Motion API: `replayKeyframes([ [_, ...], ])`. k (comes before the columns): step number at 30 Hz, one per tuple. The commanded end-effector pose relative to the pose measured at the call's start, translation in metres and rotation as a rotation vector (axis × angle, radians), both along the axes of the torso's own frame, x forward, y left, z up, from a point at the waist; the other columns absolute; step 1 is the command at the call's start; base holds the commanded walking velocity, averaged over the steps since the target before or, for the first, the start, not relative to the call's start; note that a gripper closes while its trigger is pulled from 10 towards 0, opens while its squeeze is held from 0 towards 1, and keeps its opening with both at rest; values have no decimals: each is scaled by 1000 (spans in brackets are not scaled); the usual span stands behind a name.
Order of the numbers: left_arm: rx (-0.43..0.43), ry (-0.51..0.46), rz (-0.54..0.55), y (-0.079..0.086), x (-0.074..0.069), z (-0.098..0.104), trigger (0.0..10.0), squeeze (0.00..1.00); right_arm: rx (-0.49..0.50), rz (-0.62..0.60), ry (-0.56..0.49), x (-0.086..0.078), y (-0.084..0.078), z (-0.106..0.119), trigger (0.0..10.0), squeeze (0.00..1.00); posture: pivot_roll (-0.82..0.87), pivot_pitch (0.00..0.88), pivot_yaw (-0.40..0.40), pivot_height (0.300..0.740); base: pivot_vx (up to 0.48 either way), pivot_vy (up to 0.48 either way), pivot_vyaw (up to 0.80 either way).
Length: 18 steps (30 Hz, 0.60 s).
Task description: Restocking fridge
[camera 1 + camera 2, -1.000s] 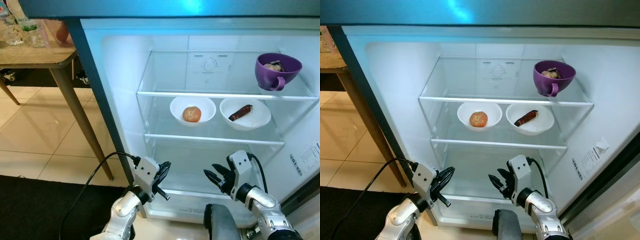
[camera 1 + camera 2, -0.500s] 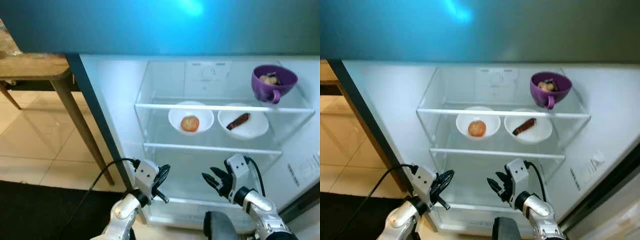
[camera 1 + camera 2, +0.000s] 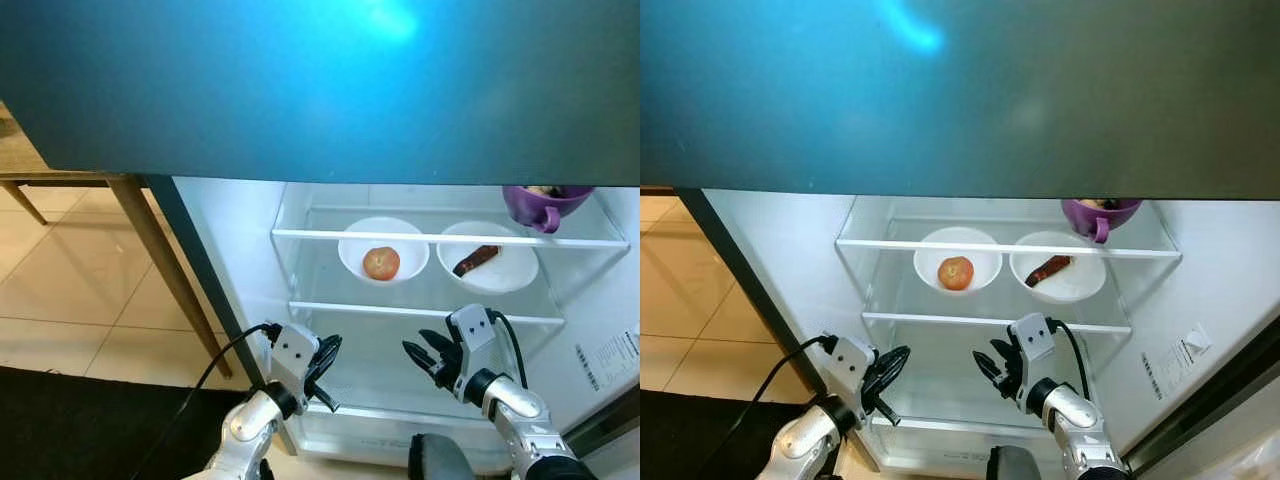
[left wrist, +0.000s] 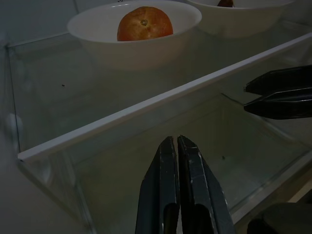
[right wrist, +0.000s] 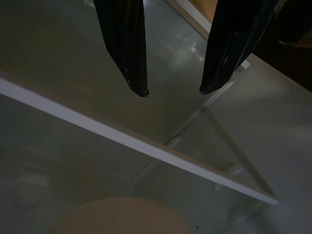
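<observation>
The fridge stands open before me. On its middle glass shelf [image 3: 420, 311] a white bowl [image 3: 383, 245] holds a round orange-red fruit [image 3: 381, 263], seen close in the left wrist view as fruit [image 4: 145, 23]. Beside it a second white bowl [image 3: 490, 268] holds a dark brown piece [image 3: 477, 259]. A purple cup [image 3: 543, 205] sits on the top shelf, half hidden by the teal upper door [image 3: 300, 90]. My left gripper [image 3: 326, 362] is shut and empty at the lowest compartment's front, fingers [image 4: 168, 165] together. My right gripper [image 3: 415, 345] is open beside it, fingers [image 5: 129, 53] apart, holding nothing.
A wooden table leg [image 3: 165, 270] stands left of the fridge on a tiled floor [image 3: 70, 290]. A black mat [image 3: 80, 420] lies at lower left. A label [image 3: 610, 355] is on the fridge's right wall. A dark rounded part [image 3: 435, 460] sits low between my arms.
The camera has risen, so the teal upper door now covers the back of the top shelf and the upper part of the purple cup. Both grippers keep their places at the lowest compartment.
</observation>
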<state>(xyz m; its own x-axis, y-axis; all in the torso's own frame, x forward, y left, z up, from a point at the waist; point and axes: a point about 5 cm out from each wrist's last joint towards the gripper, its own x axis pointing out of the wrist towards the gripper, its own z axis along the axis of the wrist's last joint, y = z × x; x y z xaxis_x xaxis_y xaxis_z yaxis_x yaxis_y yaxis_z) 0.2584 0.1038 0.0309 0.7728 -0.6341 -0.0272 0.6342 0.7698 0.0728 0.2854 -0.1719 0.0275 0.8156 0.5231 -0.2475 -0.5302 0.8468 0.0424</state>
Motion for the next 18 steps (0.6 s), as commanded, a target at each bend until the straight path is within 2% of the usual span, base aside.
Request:
replayKeyframes([
  [1,9,-54,-14,4,8,12,10000,0,-10,1,7,-1,1,-3,10000,0,-66,31,36,596,0,0,0],
  [5,15,-61,-74,-2,5,12,10000,0,-11,-1,8,-1,1,-3,10000,0,-65,31,37,596,0,0,0],
  [10,8,-114,-185,-18,1,22,10000,0,-7,5,10,-2,3,-4,10000,0,-66,31,36,596,0,0,0],
  [18,-4,-130,-296,-30,-4,28,10000,0,-6,14,12,-2,3,-5,10000,0,-66,31,35,596,0,0,0],
])
